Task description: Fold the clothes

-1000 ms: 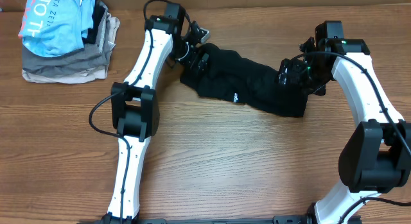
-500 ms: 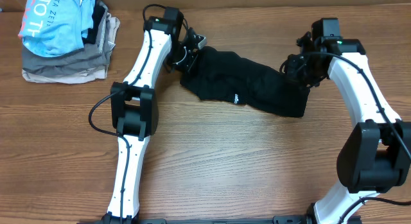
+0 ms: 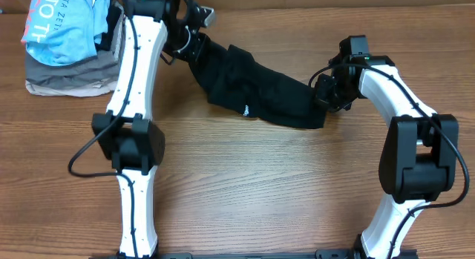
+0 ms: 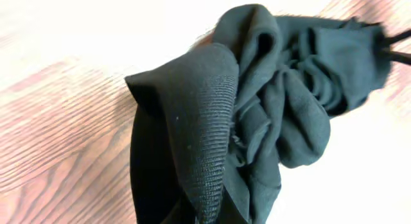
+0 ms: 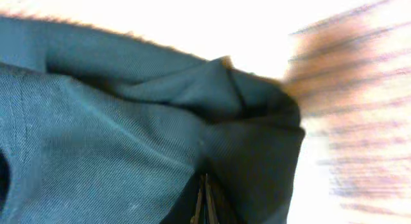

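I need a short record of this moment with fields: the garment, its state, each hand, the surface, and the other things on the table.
garment: black long-sleeved shirt of thin fabric, with a small white logo patch
state: bunched, drawn out in a band between both hands, not folded yet
left hand: at the shirt's far left end, shut on gathered fabric
right hand: at the shirt's right end, shut on fabric
surface: brown wooden table
other things: light blue printed tee on top of folded grey and tan garments, far left corner, apart from the shirt
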Robot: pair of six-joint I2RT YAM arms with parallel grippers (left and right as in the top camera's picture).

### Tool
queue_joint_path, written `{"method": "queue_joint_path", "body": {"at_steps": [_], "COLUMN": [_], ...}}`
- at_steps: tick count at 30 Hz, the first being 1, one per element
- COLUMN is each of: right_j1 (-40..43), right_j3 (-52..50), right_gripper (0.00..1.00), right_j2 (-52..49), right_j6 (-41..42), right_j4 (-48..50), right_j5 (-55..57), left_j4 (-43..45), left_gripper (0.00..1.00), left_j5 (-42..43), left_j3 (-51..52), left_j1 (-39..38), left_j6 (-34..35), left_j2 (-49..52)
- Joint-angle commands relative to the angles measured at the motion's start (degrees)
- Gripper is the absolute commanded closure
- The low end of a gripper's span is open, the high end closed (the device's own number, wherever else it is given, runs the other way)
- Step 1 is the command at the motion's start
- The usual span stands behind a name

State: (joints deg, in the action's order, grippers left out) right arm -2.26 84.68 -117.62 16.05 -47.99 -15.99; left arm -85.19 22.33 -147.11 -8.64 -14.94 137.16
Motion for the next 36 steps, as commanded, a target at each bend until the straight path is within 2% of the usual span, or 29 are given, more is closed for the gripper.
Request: {"method": "queue_joint_path", "body": {"at_steps": [1, 7, 13, 25, 29, 36], "right_j1": [-0.11, -0.46, -0.46, 0.39, 3.41, 12.35], "right_j3": [-0.17, -0.28, -0.37, -0.2, 1.22, 5.11], "right_gripper": [0.96, 0.96, 0.96, 0.96, 0.96, 0.96], "right_j2": [-2.4, -6.6, -7.23, -7.21, -5.9, 2.23], "right_j6": [0.74, 1.18, 1.64, 1.77, 1.75, 1.57], "right_j4": [1.22, 1.84, 2.51, 3.37, 3.48, 3.58], "right_j5": [-1.81, -2.58, -3.41, -7.17, -13.55, -22.56], "left_j4": [-0.79, -0.94, 2.62, 15.76, 18.03, 22.38], "left_gripper": [0.96, 0.96, 0.96, 0.96, 0.96, 0.96], "left_j5": [-0.57, 3.56, 3.69, 2.75, 2.67, 2.62], "left_j3": [-1.2, -1.18, -1.14, -1.11, -1.11, -1.11], "left_j1": [-0.83, -5.18, -13.99, -30.01, -32.06, -32.76], "left_j6": [0.63, 0.63, 1.2, 17.14, 18.82, 19.28], "left_j2": [-2.1, -2.19, -1.84, 5.95, 7.17, 7.17]}}
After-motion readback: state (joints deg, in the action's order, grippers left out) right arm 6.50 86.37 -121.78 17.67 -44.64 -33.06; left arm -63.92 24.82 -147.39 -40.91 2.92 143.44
